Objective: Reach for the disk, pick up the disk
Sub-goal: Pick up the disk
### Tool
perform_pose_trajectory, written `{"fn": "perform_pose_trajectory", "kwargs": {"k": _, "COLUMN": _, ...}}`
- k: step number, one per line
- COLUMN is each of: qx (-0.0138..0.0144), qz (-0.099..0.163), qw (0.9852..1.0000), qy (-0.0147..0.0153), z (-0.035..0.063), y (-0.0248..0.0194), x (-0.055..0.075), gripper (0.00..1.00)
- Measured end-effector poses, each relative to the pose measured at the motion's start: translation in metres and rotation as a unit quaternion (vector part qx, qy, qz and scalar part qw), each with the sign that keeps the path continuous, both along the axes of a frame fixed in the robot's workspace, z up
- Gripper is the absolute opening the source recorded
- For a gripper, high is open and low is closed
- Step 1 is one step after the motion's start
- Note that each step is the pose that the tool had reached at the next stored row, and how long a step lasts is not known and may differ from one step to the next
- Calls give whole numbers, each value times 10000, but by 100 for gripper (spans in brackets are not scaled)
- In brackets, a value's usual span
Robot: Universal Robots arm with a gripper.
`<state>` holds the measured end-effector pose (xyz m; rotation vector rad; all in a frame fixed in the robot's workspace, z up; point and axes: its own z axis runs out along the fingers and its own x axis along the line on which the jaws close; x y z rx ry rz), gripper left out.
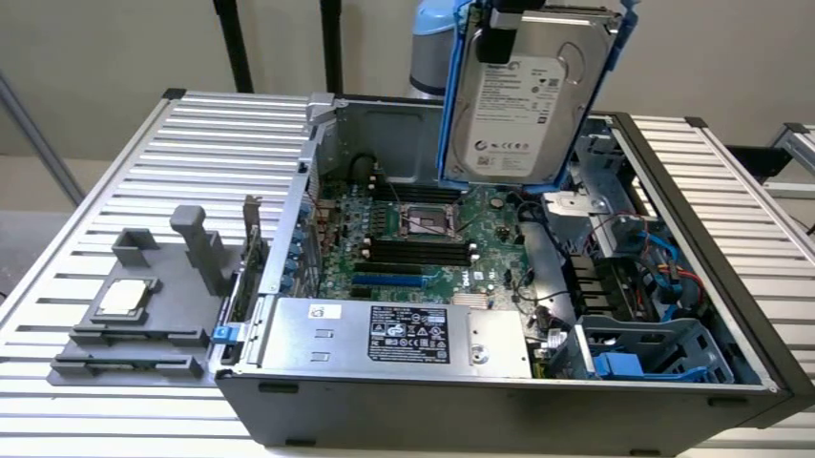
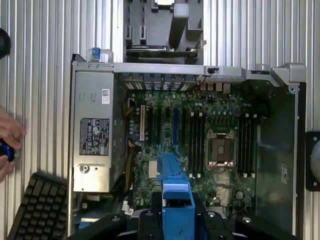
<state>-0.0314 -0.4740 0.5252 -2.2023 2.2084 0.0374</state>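
Clamped by the gripper (image 2: 177,212) on its blue plastic frame, hanging upright with long axis vertical, directly under the wrist and lifted well clear above the open computer case (image 1: 713,286) on the ribbed metal bench (image 1: 204,143): the disk (image 1: 529,95), flat silver-grey metal, smooth white label with black print facing the exterior view, green motherboard (image 1: 421,229) below

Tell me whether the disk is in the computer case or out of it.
Out. The disk in its blue frame hangs upright above the open case, label facing the exterior camera, clear of the board below.
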Motion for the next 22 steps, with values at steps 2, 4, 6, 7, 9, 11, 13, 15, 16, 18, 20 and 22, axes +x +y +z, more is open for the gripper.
{"fn": "perform_pose_trajectory", "kwargs": {"k": 2, "qx": 0, "qz": 0, "qw": 10000, "qy": -8, "z": -7, "y": -22, "x": 83, "gripper": 32}}
{"fn": "perform_pose_trajectory", "kwargs": {"k": 4, "qx": 0, "qz": 0, "qw": 10000, "qy": -16, "z": -14, "y": -45, "x": 167, "gripper": 32}}
{"fn": "perform_pose_trajectory", "kwargs": {"k": 6, "qx": 0, "qz": 0, "qw": 10000, "qy": -21, "z": -21, "y": -68, "x": 253, "gripper": 32}}
{"fn": "perform_pose_trajectory", "kwargs": {"k": 7, "qx": 1, "qz": 0, "qw": 10000, "qy": -24, "z": -25, "y": -80, "x": 297, "gripper": 32}}
{"fn": "perform_pose_trajectory", "kwargs": {"k": 9, "qx": 1, "qz": 0, "qw": 10000, "qy": -28, "z": -32, "y": -103, "x": 383, "gripper": 32}}
{"fn": "perform_pose_trajectory", "kwargs": {"k": 11, "qx": 1, "qz": 0, "qw": 10000, "qy": -31, "z": -40, "y": -126, "x": 471, "gripper": 32}}
{"fn": "perform_pose_trajectory", "kwargs": {"k": 13, "qx": 0, "qz": 0, "qw": 10000, "qy": -33, "z": -48, "y": -151, "x": 564, "gripper": 32}}
{"fn": "perform_pose_trajectory", "kwargs": {"k": 15, "qx": 1, "qz": 0, "qw": 10000, "qy": -33, "z": -56, "y": -177, "x": 654, "gripper": 32}}
{"fn": "perform_pose_trajectory", "kwargs": {"k": 16, "qx": 1, "qz": 0, "qw": 10000, "qy": -34, "z": -61, "y": -192, "x": 698, "gripper": 32}}
{"fn": "perform_pose_trajectory", "kwargs": {"k": 18, "qx": 1, "qz": 0, "qw": 10000, "qy": -34, "z": -69, "y": -220, "x": 790, "gripper": 32}}
{"fn": "perform_pose_trajectory", "kwargs": {"k": 20, "qx": 1, "qz": 0, "qw": 10000, "qy": -34, "z": -75, "y": -251, "x": 879, "gripper": 32}}
{"fn": "perform_pose_trajectory", "kwargs": {"k": 22, "qx": 1, "qz": 0, "qw": 10000, "qy": -34, "z": -81, "y": -287, "x": 960, "gripper": 32}}
